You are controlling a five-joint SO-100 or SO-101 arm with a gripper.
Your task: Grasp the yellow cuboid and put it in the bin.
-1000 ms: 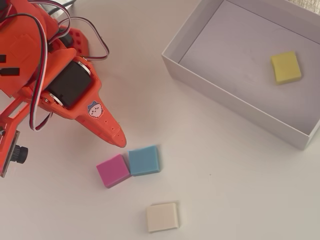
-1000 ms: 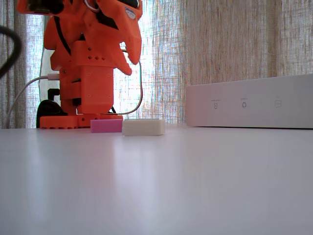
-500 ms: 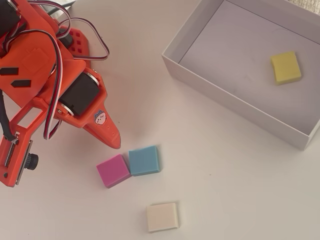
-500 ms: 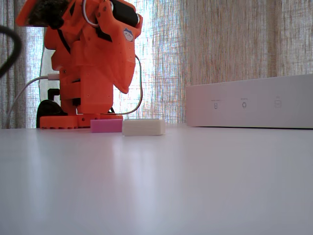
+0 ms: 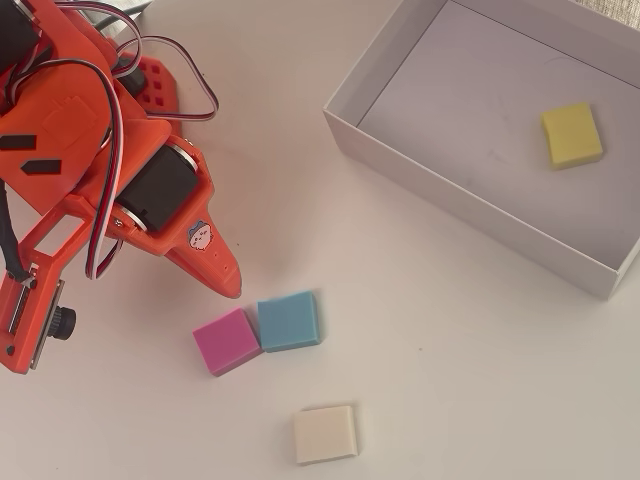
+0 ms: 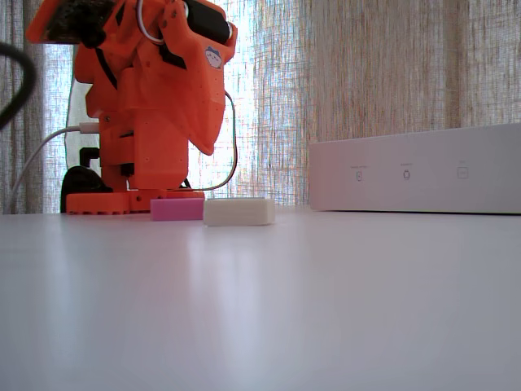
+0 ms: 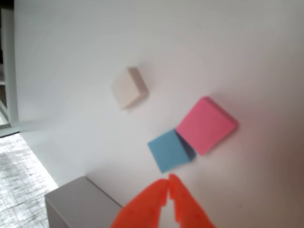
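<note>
The yellow cuboid (image 5: 572, 134) lies flat on the floor of the bin (image 5: 480, 205), near its right part in the overhead view. It is hidden behind the bin wall (image 6: 423, 169) in the fixed view. My orange gripper (image 5: 230, 282) is shut and empty, its tips together, above the table left of the bin and just above a pink block (image 5: 227, 341) and a blue block (image 5: 290, 320). In the wrist view the gripper (image 7: 169, 181) points at the blue block (image 7: 167, 150), with the pink block (image 7: 206, 124) beside it.
A cream-white block (image 5: 325, 434) lies near the front edge in the overhead view, and shows in the fixed view (image 6: 238, 212) and the wrist view (image 7: 129, 88). The arm's base (image 6: 130, 199) stands at the left. A bin corner (image 7: 80, 206) shows low in the wrist view.
</note>
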